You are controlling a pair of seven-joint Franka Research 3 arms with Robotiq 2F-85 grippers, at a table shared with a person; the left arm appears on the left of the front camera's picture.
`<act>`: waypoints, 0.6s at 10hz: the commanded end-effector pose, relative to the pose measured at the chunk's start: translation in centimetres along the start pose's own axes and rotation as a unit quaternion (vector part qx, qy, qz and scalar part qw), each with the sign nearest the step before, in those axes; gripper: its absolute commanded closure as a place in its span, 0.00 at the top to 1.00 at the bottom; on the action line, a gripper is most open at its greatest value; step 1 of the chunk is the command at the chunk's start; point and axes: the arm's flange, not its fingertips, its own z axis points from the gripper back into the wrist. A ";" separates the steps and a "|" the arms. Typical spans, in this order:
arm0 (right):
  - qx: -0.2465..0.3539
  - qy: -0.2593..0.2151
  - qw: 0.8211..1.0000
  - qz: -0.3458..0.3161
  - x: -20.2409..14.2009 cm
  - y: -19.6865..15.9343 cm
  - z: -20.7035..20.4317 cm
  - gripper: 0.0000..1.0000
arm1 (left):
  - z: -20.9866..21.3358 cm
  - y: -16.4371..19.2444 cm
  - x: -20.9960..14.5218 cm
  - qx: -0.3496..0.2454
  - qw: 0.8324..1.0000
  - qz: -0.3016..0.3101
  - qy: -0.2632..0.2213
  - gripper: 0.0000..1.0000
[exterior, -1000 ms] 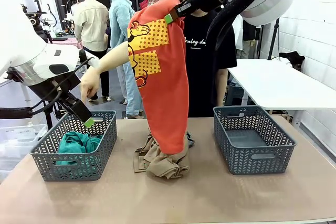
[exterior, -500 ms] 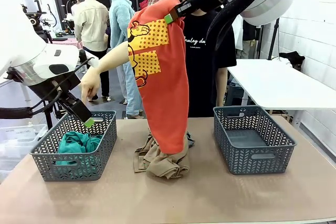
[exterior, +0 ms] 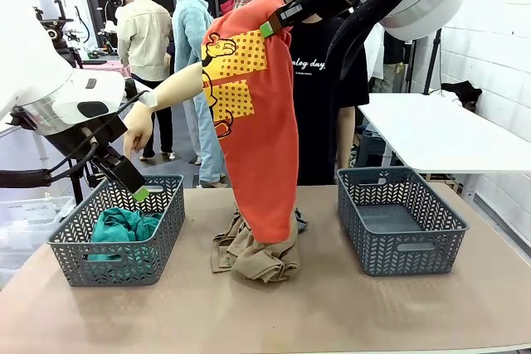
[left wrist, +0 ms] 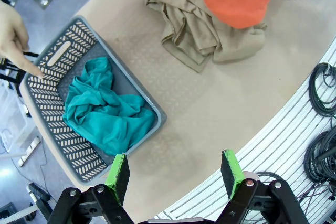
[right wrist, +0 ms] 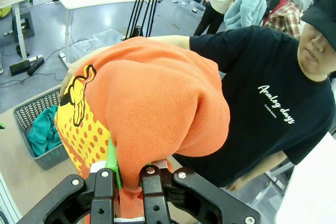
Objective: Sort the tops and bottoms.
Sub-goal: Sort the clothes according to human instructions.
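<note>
My right gripper is shut on the orange garment with the yellow print, holding it high so it hangs down over the table's middle. In the right wrist view the gripper pinches a fold of that orange cloth. Below its hem the tan khaki garment lies crumpled on the table. The teal garment sits in the left basket. My left gripper hangs open well above the table, toward that basket's near side. The left wrist view looks down on the teal cloth and the tan heap, with nothing in the gripper.
A person in a black T-shirt stands behind the hanging garment, one hand pointing down toward the left basket; a fingertip nears its rim. The right basket holds nothing. Bare tabletop lies in front of both baskets.
The person's pointing hand has lifted slightly and the body has shifted a little to the left. Both arms and the garments have stayed still.
</note>
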 end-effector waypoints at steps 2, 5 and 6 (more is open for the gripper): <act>-0.005 -0.003 1.000 0.005 0.3 -0.1 0.1 0.00 | 0.0 0.1 -0.1 -0.006 1.000 -0.001 0.000 0.91; -0.005 -0.003 1.000 0.005 0.3 -0.1 0.1 0.00 | 0.0 0.1 -0.1 -0.006 1.000 -0.001 0.000 0.91; -0.005 -0.003 1.000 0.005 0.3 -0.1 0.1 0.00 | 0.0 0.1 -0.1 -0.006 1.000 -0.001 0.000 0.91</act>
